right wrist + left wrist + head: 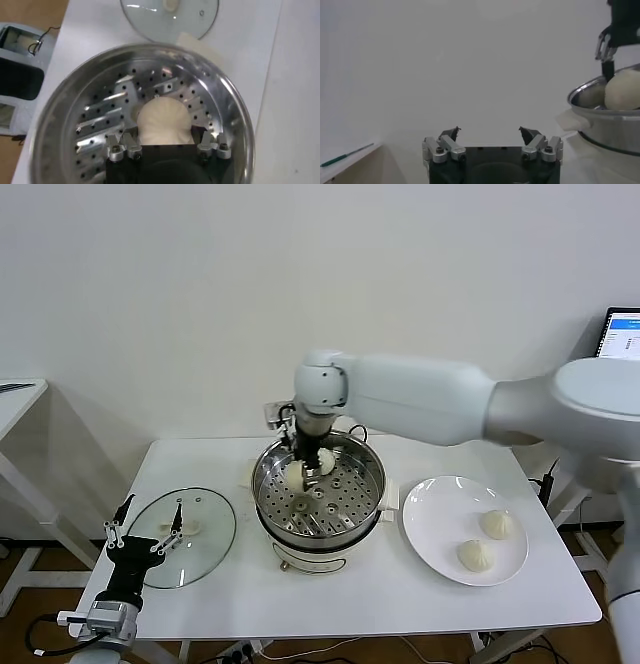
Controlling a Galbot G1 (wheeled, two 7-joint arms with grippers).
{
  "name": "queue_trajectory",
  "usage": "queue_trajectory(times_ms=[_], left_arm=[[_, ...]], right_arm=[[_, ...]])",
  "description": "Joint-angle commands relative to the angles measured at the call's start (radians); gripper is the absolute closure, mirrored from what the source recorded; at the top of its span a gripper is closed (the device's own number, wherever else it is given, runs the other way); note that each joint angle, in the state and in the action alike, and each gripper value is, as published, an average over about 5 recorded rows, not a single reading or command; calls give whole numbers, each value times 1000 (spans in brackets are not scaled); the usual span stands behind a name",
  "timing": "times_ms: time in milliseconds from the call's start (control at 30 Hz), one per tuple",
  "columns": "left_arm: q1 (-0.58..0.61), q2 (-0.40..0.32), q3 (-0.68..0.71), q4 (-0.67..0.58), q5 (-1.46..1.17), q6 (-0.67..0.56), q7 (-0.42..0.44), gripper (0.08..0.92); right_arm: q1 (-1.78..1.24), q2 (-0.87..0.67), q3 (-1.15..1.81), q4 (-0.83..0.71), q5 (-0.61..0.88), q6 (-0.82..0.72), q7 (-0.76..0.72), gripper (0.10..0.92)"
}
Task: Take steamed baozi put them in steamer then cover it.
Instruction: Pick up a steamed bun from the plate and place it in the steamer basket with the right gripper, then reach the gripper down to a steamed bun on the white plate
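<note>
The steel steamer [340, 519] stands mid-table on its white base. My right gripper [312, 459] reaches down into its left side and is shut on a baozi [164, 117], low over the perforated tray [100, 125]. Another pale bun [293, 476] shows beside the fingers inside the pot. Two more baozi [497, 524] [474, 556] lie on the white plate [435, 514] to the right. The glass cover [205, 549] lies flat on the table to the left. Beside it, my left gripper [148, 524] [490, 132] waits open, holding nothing.
A screen [622, 334] stands beyond the table's right end. A second white table [20, 399] stands at the far left. The steamer's rim [600, 95] rises off to one side of my left gripper, with a bun [625, 90] showing above it.
</note>
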State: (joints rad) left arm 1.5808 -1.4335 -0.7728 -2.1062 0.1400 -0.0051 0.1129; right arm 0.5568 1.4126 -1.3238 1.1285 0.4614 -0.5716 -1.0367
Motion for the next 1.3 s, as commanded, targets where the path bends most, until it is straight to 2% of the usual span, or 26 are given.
queue_trajectory(times_ms=[33, 267, 433, 533, 700, 900, 1067, 1300], left_arm=[[1, 1, -6, -3, -1, 0, 1, 177], [4, 0, -11, -2, -1, -2, 3, 177], [4, -2, -13, -5, -2, -1, 2, 177], [6, -2, -11, -8, -1, 1, 1, 177], [9, -2, -3, -13, 0, 3, -2, 177], [9, -2, 10, -23, 4, 7, -5, 177], [9, -4, 20, -26, 6, 12, -7, 177], [18, -14, 32, -34, 13, 10, -9, 177]], right_arm=[[-74, 118, 18, -150, -45, 5, -2, 313], [-84, 116, 20, -149, -53, 5, -7, 307], [-60, 73, 20, -99, -36, -1, -14, 227], [-22, 7, 22, -31, -8, -7, -23, 206], [99, -198, 25, 113, 37, -4, -59, 203], [209, -545, 13, 321, 27, 50, -147, 203], [192, -785, 9, 423, -94, 131, -227, 203], [20, -965, 61, 443, -309, 225, -279, 203]])
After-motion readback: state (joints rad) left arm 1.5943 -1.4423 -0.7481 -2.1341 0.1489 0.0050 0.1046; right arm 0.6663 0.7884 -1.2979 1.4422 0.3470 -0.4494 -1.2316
